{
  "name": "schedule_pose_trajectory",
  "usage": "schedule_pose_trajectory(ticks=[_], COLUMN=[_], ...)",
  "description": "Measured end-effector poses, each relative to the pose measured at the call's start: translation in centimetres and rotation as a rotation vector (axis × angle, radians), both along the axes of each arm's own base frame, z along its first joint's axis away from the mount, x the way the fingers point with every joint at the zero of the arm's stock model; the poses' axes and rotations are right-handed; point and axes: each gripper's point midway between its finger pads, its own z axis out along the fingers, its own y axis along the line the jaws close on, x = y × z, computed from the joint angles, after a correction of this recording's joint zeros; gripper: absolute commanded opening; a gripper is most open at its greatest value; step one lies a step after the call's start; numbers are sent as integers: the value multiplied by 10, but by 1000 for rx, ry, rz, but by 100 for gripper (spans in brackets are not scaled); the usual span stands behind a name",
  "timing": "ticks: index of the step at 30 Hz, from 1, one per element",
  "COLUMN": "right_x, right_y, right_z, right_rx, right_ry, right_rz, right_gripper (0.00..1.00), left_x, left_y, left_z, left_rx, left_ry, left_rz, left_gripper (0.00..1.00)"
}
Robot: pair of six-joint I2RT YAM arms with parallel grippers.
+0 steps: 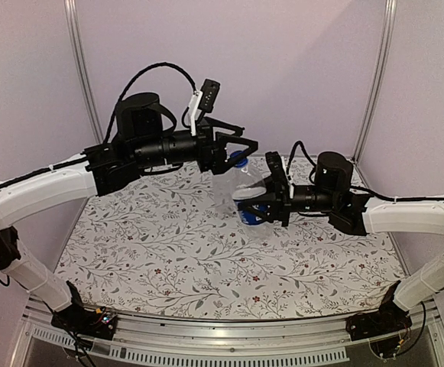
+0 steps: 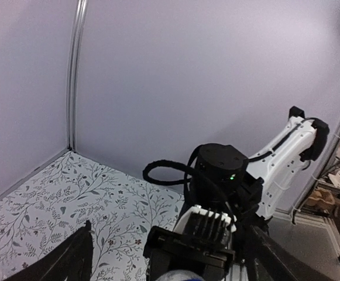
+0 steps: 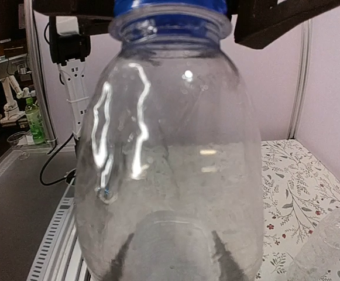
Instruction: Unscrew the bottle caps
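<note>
A tabletop (image 1: 168, 252) spreads under a pale cloth printed with grey leafy sprigs and small red flowers. Plain lilac walls (image 1: 298, 69) close it in at the back and sides, with one slim metal post (image 1: 80, 69) upright in the left corner and another post (image 1: 378, 76) in the right. A slotted aluminium rail (image 1: 229, 336) runs along the near edge. Beyond the tabletop's side lies grey floor (image 3: 17, 222) — and a green bottle (image 3: 34, 120) stands on a cluttered bench, too blurred to detail.

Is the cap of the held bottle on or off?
On: the blue cap sits on the neck of the bottle, between the fingers of the left gripper.
</note>
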Motion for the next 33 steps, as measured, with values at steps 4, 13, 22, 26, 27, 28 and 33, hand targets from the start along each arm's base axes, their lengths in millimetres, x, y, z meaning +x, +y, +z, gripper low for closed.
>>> schedule_pose_trajectory(ticks=[4,13,22,26,27,28,33], right_x=[-19,-45,-56,-58,-58,-59,-58], right_y=[2,6,5,4,4,4,4], right_z=[7,13,8,10,11,11,13], right_rx=[11,18,4,6,7,8,11], right_ry=[-3,35,95,102,101,103,102], right_rz=[120,324,406,422,425,427,427], right_gripper=[32,32,32,32,32,32,32], left_x=[-23,-67,-78,-77,-76,-76,-76], left_y=[7,9,8,8,8,8,8], left_z=[11,15,10,9,8,7,5], left_rx=[-40,-73,-76,-74,-73,-73,-70], left_ry=[-57,-113,-113,-111,-110,-109,-112], left_rz=[-149,-431,-529,-531,-531,-531,-536], left_gripper=[81,69,61,56,55,53,45])
